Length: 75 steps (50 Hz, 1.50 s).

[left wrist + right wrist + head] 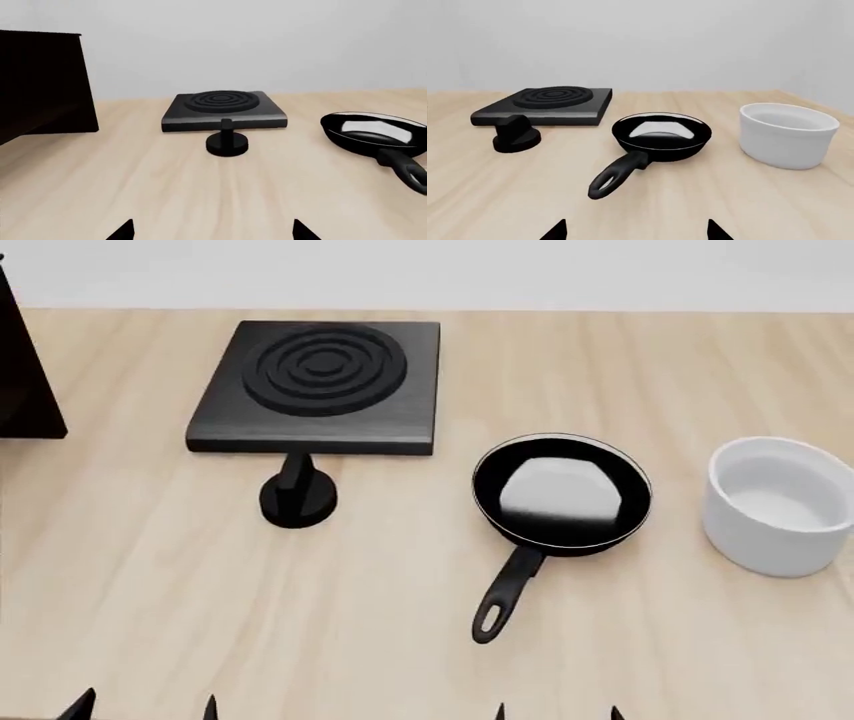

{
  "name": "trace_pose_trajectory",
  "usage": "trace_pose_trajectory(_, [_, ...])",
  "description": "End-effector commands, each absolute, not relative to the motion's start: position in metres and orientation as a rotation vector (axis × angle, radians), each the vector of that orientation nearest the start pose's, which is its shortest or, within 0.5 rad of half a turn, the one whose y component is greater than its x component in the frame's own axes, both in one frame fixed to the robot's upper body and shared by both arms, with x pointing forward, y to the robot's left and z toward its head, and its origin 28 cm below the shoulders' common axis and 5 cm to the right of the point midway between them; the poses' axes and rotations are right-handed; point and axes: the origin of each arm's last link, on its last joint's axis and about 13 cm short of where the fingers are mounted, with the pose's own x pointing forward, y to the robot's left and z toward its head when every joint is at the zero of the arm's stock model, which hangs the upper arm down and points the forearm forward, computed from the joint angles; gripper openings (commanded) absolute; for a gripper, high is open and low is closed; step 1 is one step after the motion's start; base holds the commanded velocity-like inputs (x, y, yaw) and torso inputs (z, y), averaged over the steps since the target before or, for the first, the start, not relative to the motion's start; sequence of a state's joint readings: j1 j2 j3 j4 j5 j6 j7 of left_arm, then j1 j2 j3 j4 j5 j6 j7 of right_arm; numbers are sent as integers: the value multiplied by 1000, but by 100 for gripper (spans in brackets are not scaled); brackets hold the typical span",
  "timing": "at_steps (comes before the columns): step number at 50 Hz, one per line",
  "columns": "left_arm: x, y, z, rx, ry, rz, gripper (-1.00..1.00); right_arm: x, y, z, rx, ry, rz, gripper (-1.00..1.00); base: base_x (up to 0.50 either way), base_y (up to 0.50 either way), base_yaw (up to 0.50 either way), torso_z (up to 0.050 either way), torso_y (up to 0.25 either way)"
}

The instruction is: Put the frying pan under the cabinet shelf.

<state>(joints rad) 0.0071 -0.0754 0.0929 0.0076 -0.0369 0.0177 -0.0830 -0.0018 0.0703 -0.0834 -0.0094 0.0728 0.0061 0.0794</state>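
You have a pale wood counter [134, 600] in front of you, with a plain light wall behind it. A square black stove plate [318, 385] with concentric rings lies flat toward the back. Just in front of its near edge, apart from it by a small gap, stands a black round knob [298, 497] with an upright grip. Off to the right sits a white cylindrical pot [779, 505], upright and open at the top.
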Motion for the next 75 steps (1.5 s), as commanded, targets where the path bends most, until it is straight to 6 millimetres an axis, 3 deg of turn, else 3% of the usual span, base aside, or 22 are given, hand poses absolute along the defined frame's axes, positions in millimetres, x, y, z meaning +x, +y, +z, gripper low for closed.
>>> trace_pose_trajectory(1, [207,204,15,44,-17,-16,100,208,-96,15,2,6,4,100,0,0,0,48,88])
trace_pose_trajectory(15, [206,203,16,53,-18,-18,100,208,-97,17,2,4,1,100,0,0,0,48,86])
trace_pose_trajectory(19, [204,203,24,37,-47,-17,100,208,-98,21,-1,1,-5,100,0,0,0,48,82])
trace_pose_trajectory(23, [206,204,42,41,-39,-11,100,209,-102,39,-13,-14,-5,100,0,0,0,0,0])
trace_pose_trajectory(28, [205,206,76,43,-47,-23,100,210,-112,76,-97,-45,-13,100,0,0,0,0,0])
trace_pose_trajectory(33, [204,208,115,98,-98,-36,100,214,-118,98,-101,-58,-21,100,0,0,0,0,0])
trace_pose_trajectory(52, [203,215,200,153,-194,-70,100,214,-130,183,-179,-82,7,100,0,0,0,0,0])
trace_pose_trajectory(75, [204,221,286,251,-356,-71,100,219,-145,263,-293,-139,15,100,0,0,0,0,0])
